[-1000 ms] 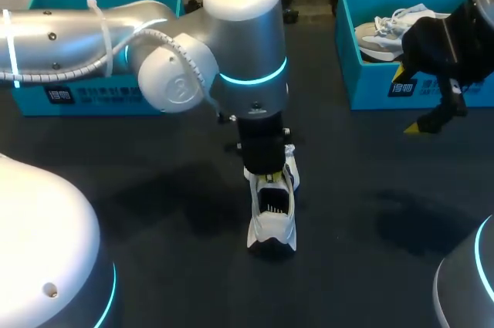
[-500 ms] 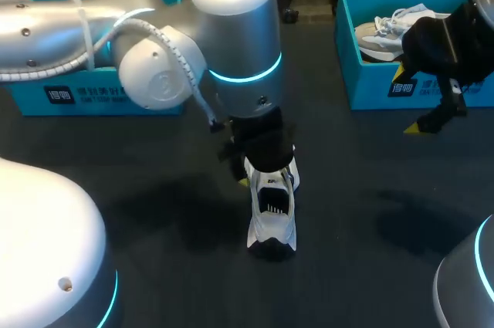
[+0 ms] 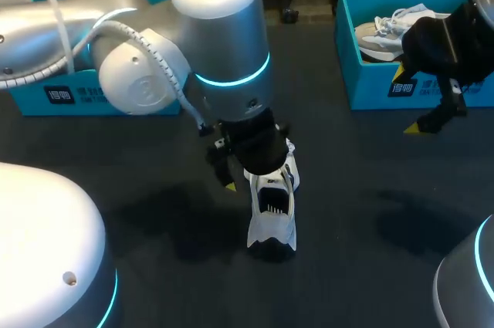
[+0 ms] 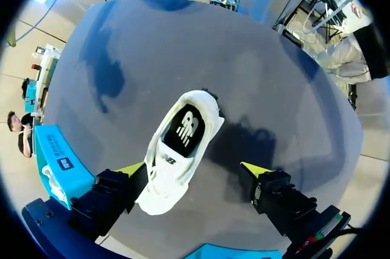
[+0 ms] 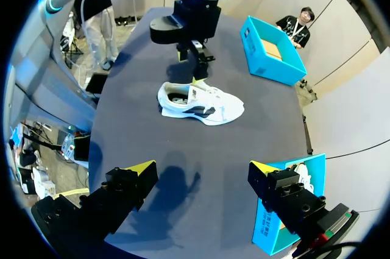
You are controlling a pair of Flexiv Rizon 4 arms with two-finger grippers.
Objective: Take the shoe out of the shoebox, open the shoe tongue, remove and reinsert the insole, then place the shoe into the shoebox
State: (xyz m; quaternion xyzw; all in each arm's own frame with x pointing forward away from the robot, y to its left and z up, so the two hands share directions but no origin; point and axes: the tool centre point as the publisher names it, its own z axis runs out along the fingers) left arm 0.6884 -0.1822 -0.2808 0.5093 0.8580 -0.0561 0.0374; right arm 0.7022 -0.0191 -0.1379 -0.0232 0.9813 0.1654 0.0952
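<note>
A white shoe [image 3: 272, 208] stands upright on the dark table, heel toward the front edge. Its dark insole [image 4: 186, 130] shows inside the opening. My left gripper [image 3: 255, 172] hangs over the shoe's toe end, open. In the left wrist view the shoe [image 4: 183, 149] lies between the spread fingers [image 4: 131, 169], close to one of them and not gripped. My right gripper [image 3: 407, 100] stands open and empty in front of the teal shoebox [image 3: 370, 85] at the back right. From the right wrist the shoe [image 5: 201, 103] lies well ahead of the gripper [image 5: 202, 167].
The right shoebox holds a second, grey-white shoe [image 3: 386, 31]. Another teal box [image 3: 100, 90] stands at the back left, partly behind my left arm. The left arm's bulk hides the table behind the shoe.
My left gripper has opened wide, letting go of the shoe's tongue, and the arm has swung a little left and toward the front. The shoe and right arm stayed put.
</note>
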